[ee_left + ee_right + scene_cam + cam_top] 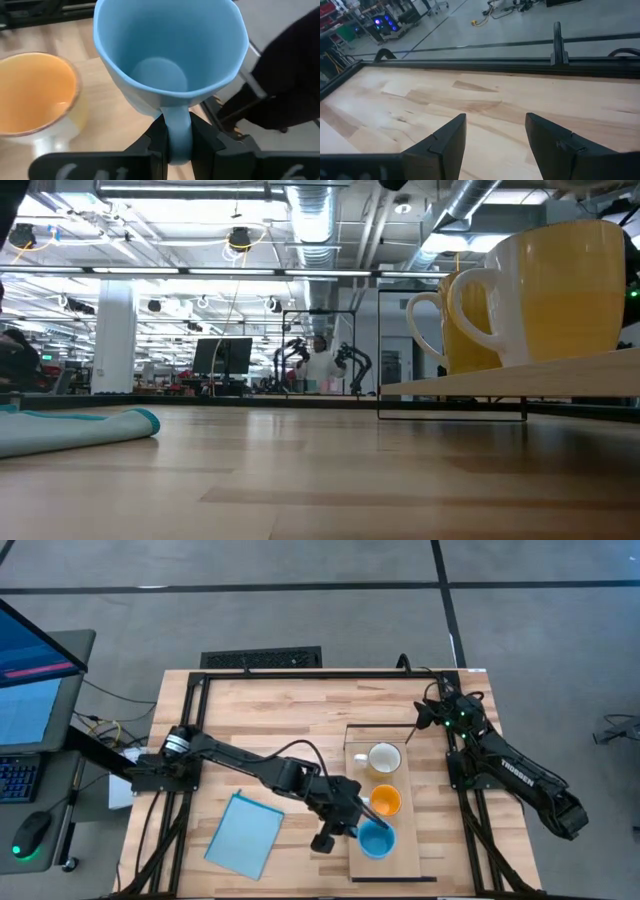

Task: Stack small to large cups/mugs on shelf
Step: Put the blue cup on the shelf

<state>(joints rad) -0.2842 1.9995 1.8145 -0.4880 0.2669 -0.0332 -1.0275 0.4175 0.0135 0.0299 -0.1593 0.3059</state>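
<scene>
So far two mugs sit on the shelf (352, 765), the cream mug (384, 758) at its far end, the orange mug (386, 801) mid-shelf, and the blue mug (377, 839) is held up in the air, its handle pinched in the closed left tool (178, 145); nothing is stacked yet, and the right tool (495, 140) waits open beyond the shelf's far end.

Slatted tabletop (290, 720): pale wood, matt, visible grain. Shelf (400, 860): lighter wood board, smooth, thin dark metal frame at ends. Light blue mug (170, 50): smooth, soft sheen inside. Orange mug (35, 95): glossy interior. Cream mug (560, 285): glazed, smooth, slight gloss. Cloth (245, 834): light blue fabric, matt, soft. Left gripper (177, 145) fingers (207, 145): dark matt plastic.
</scene>
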